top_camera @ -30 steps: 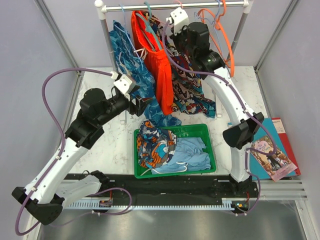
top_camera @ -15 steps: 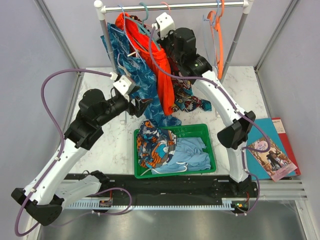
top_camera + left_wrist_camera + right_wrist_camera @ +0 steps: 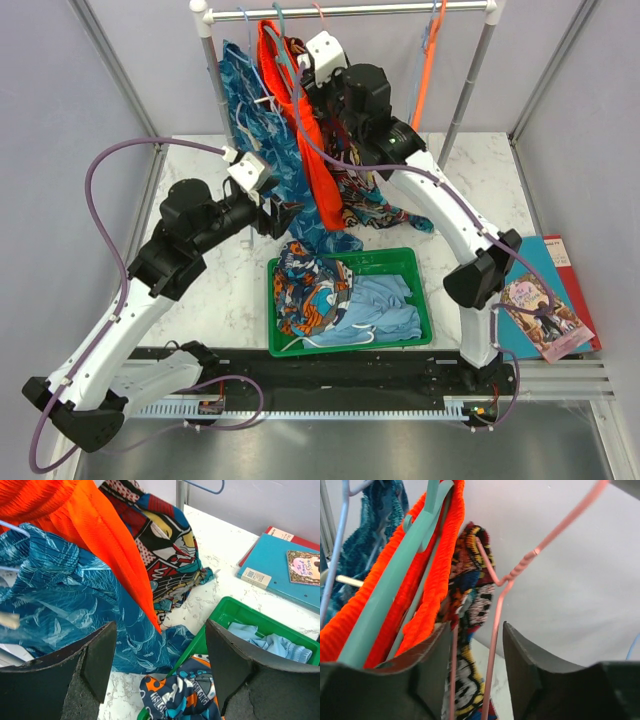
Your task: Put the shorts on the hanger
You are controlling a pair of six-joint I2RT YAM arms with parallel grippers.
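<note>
Now the right gripper (image 3: 476,630) has just let go — jaws half parted around the neck of the hanger (image 3: 519,564), clamping nothing — with the shorts (image 3: 470,595) draped just beyond, so hanging looks done, while the left gripper (image 3: 160,650) gapes wide, empty.

my pincer (image 3: 476,650) stands parted, the pink hanger's (image 3: 524,564) wires running down between its jaws. the comic shorts (image 3: 470,600) hang against it, pressed to orange shorts (image 3: 434,582) on a teal hanger (image 3: 385,595); blue shorts (image 3: 370,540) far left.
</note>
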